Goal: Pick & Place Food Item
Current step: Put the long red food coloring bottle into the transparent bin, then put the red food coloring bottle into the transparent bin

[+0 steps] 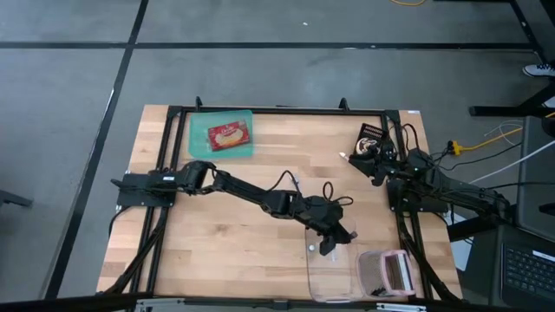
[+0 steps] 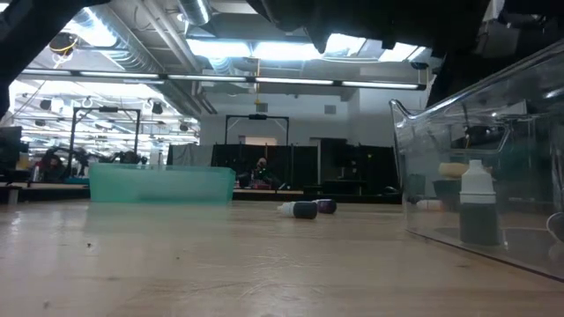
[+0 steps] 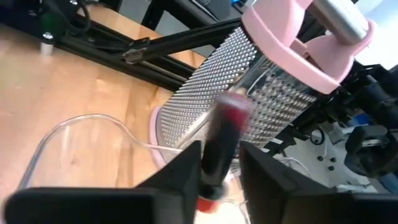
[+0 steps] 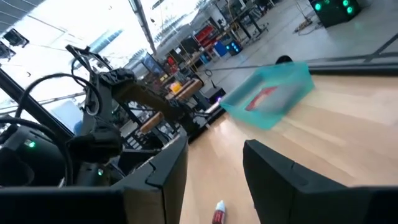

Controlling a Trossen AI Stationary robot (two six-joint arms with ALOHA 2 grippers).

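A small dark-red bottle [image 3: 222,134] with a red end shows blurred between the fingers of my left gripper [image 3: 221,149], which stand apart. That gripper [image 1: 334,241] reaches over the clear bin [image 1: 334,277] near the table's front edge and slants slightly down. Beside the bin a pink metal grater [image 3: 273,74] lies on its side. The teal tray [image 1: 224,134] with a red food packet [image 1: 228,134] sits at the far left. My right gripper [image 4: 214,146] waits open at the table's right side [image 1: 362,159], with nothing between its fingers. My left gripper has the dark-red bottle [image 3: 214,168] between its two fingers, lying along them over the bin. The bottle is blurred while the fingers [image 3: 183,171] are sharp, and I cannot tell whether they touch it.
A small white-capped bottle [image 2: 476,207] shows through the bin's wall [image 2: 529,132]. Small bottles [image 2: 304,209] lie on the table near my right gripper, one with a red band [image 4: 217,214]. A black frame [image 1: 277,110] runs around the table. Bare wood lies between tray and bin.
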